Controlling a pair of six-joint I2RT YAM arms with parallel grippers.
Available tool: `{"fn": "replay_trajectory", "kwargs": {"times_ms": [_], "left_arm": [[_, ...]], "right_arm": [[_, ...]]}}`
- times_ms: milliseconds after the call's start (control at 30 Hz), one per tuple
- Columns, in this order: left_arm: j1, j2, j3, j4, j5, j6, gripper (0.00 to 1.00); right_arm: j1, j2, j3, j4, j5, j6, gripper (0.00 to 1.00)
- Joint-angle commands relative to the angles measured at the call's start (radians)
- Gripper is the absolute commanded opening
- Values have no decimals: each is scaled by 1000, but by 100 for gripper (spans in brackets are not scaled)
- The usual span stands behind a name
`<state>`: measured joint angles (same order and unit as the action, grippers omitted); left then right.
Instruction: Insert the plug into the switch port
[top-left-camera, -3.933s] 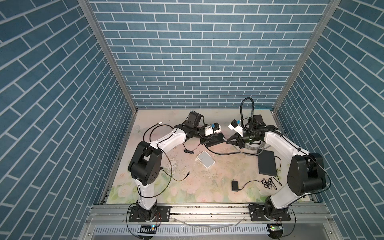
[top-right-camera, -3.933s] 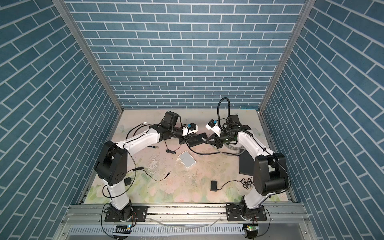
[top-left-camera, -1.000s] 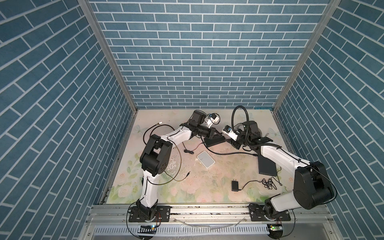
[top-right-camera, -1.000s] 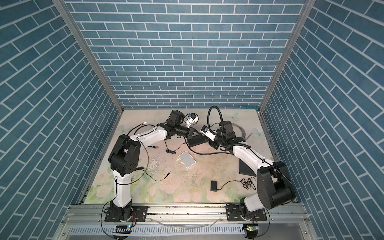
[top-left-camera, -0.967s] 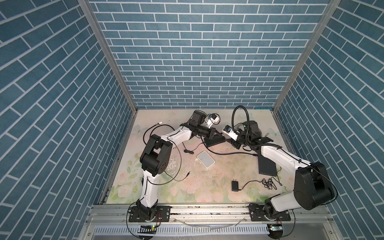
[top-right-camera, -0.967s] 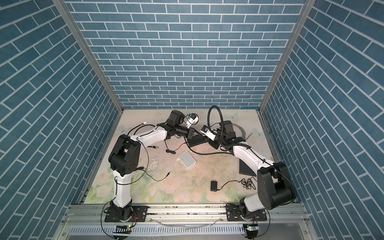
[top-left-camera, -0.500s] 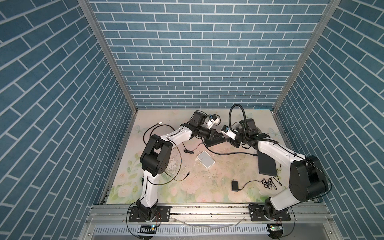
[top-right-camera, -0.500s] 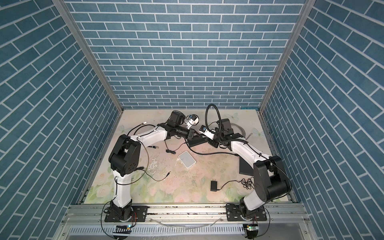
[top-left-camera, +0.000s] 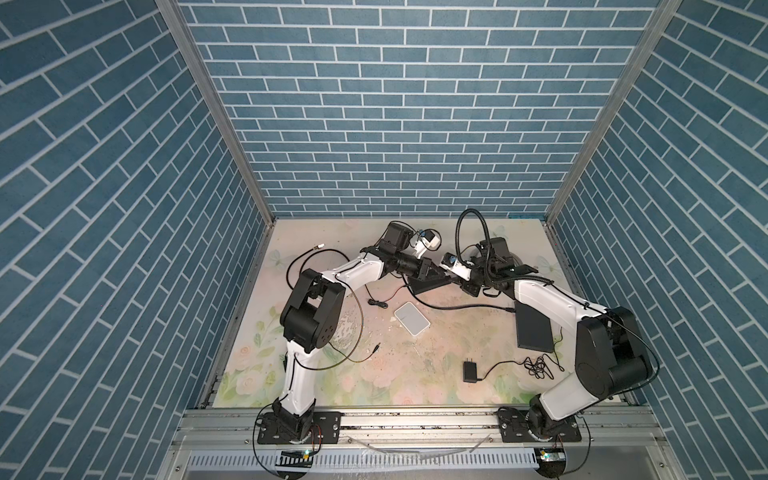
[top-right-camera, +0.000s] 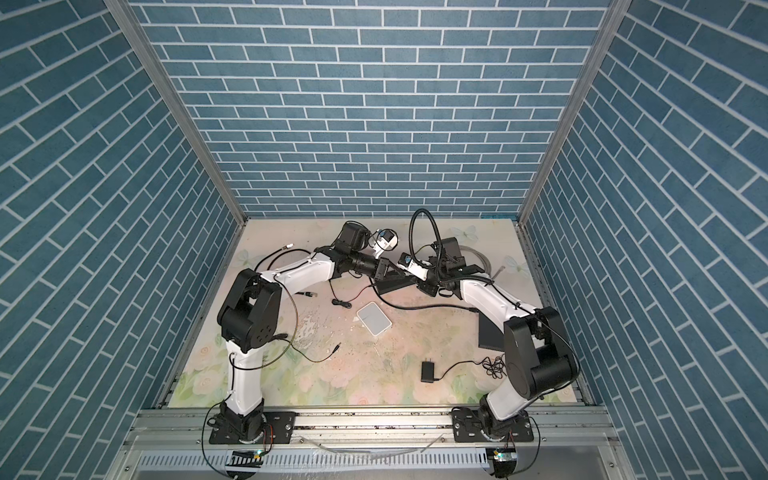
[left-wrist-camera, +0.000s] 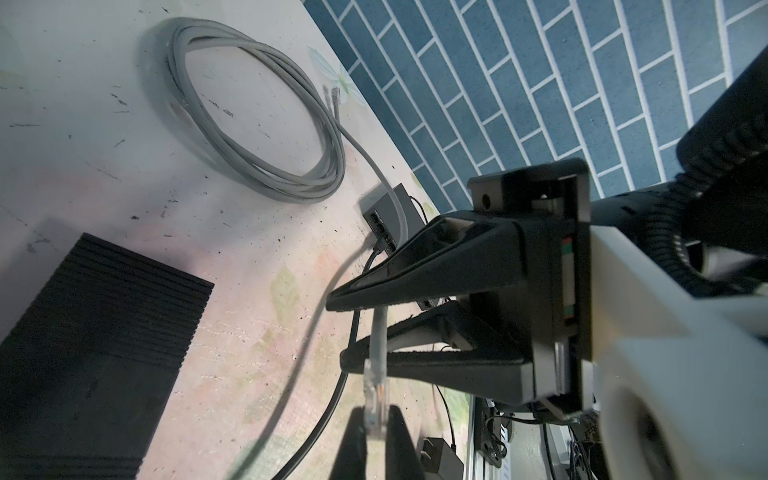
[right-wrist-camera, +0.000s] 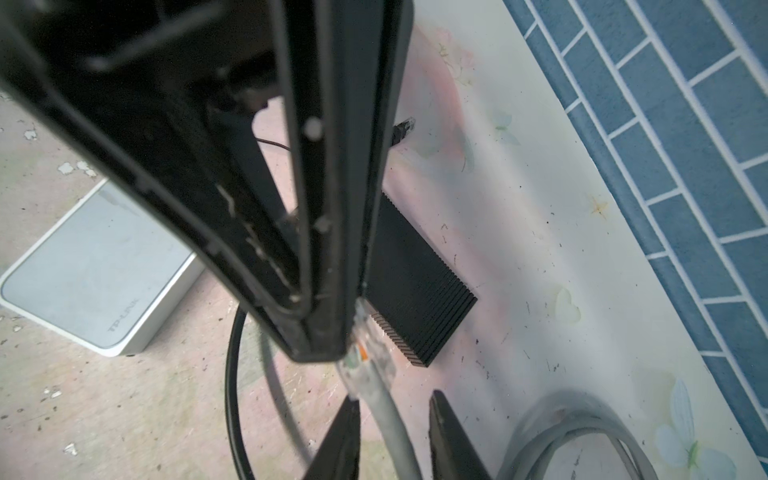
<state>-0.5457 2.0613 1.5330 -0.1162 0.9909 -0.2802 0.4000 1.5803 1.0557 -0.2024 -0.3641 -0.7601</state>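
I read this as a mid-air handover, with insertion not yet begun. My left end effector (left-wrist-camera: 336, 330) is pinched shut on the grey network cable (right-wrist-camera: 399, 440) right at its clear plastic plug (right-wrist-camera: 368, 353), held above the floral tabletop (top-left-camera: 415, 374) near the back middle. The plug looks intact, with coloured wires showing through. My right end effector (right-wrist-camera: 392, 399) stands partly open, straddling the cable and gripping nothing. Next it must close squarely, then carry the plug to the small dark grey port box (left-wrist-camera: 388, 208), which I take for the switch.
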Motion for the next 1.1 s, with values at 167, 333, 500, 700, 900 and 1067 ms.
{"fn": "replay_trajectory", "kwargs": {"times_ms": [167,333,500,700,900,1067], "left_arm": [[-3,22,24,-16,23,9,0],[-2,24,24,-10,27,6,0],[-2,23,25,-4,31,2,0],[0,30,23,6,43,-8,0],[0,30,22,10,46,-9,0],[-2,26,23,15,58,-11,0]], "right_arm": [[-1,8,89,-41,-36,-71,32],[-1,14,109,-59,-54,-87,33],[-1,20,123,-91,-61,-99,31],[7,17,125,-100,-97,-106,23],[8,20,126,-104,-120,-116,21],[11,32,125,-103,-123,-119,22]]}}
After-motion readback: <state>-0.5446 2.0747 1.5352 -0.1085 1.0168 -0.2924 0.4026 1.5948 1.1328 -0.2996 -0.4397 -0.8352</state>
